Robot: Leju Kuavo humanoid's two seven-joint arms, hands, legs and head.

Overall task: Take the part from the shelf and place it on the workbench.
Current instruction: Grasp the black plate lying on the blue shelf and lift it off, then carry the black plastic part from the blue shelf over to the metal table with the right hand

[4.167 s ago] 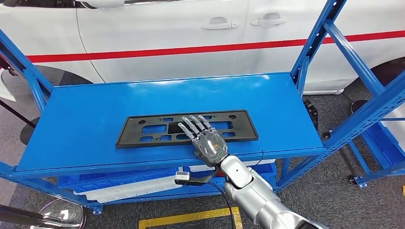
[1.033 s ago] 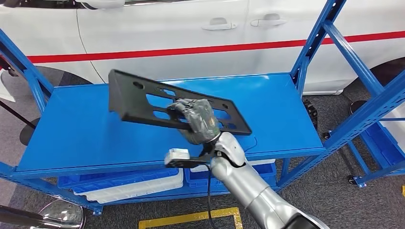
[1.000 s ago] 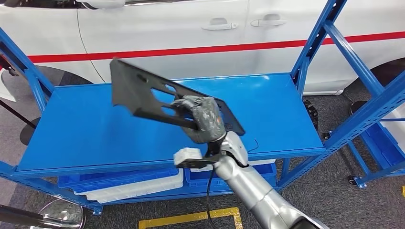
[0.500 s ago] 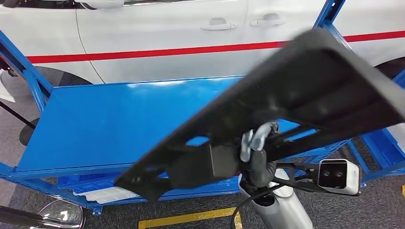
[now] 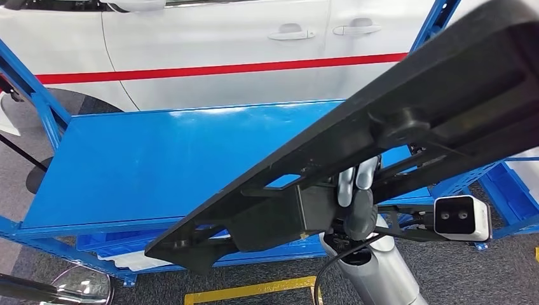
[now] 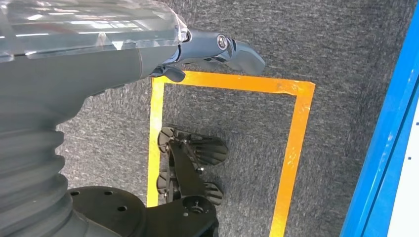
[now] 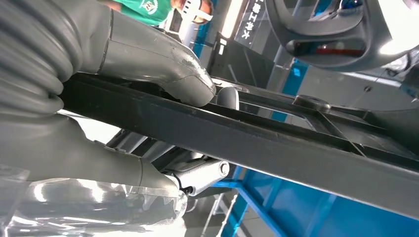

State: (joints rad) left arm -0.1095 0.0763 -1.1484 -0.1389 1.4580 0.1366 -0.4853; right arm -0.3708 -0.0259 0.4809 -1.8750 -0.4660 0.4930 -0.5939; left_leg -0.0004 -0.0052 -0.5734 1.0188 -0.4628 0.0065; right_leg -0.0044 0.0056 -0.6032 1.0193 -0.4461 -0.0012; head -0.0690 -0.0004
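My right hand (image 5: 356, 197) grips the long black part (image 5: 394, 136), thumb on one side and fingers on the other; the part is up in the air, tilted, very near my eyes, its low end near left and its high end far right; my left hand (image 6: 217, 49) hangs over the grey floor (image 6: 346, 44) by a yellow tape line (image 6: 291, 148), holding nothing, fingers a bit curled; beyond the part is the blue shelf (image 5: 159, 159); past that, a white car (image 5: 210, 44) with a red stripe.
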